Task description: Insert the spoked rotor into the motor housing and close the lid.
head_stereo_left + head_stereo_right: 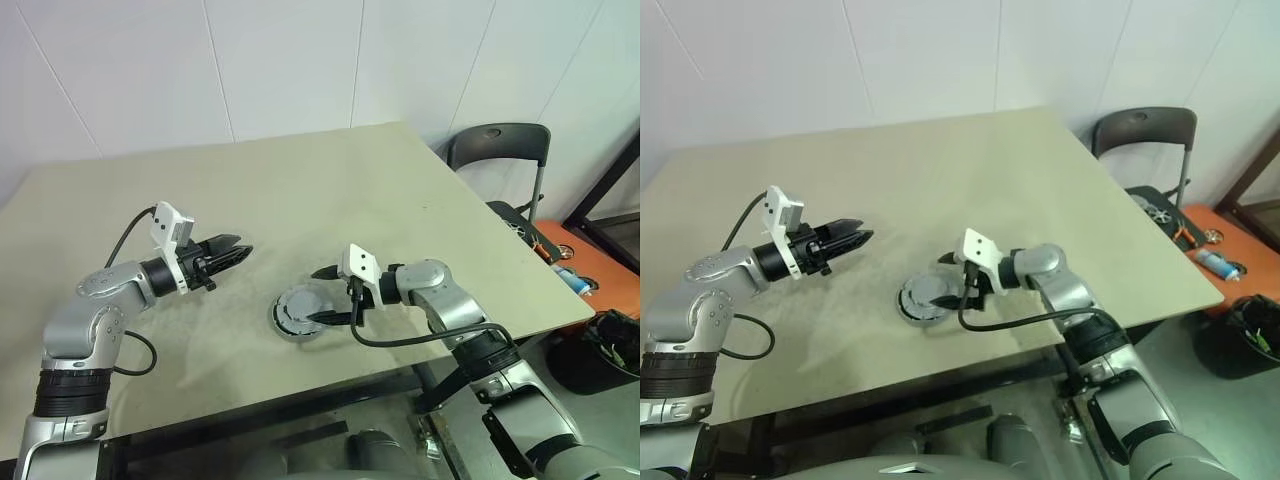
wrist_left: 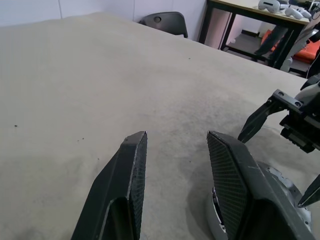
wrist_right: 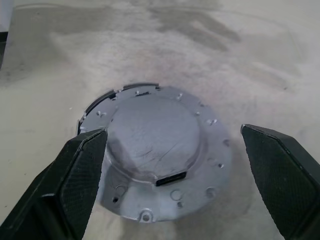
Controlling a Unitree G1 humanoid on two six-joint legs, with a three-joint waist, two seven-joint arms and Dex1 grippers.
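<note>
The lid (image 3: pixel 155 150), a grey disc with a raised centre and a holed flange, lies on top of the motor housing near the table's front edge. A thin dark edge (image 3: pixel 102 98) peeks out from under it. I cannot tell whether that edge is the motor housing or the spoked rotor, and the rotor is otherwise hidden. My right gripper (image 1: pixel 322 296) is open, one finger on each side of the lid (image 1: pixel 298 310) without touching it. My left gripper (image 1: pixel 243 251) hovers to the lid's left, open with nothing between its fingers (image 2: pixel 135 165).
A dark chair (image 1: pixel 500 150) stands past the table's right side. Beyond it, an orange surface (image 1: pixel 570 260) holds tools, and a black bin (image 1: pixel 615 345) is on the floor. The table's front edge runs close below the lid.
</note>
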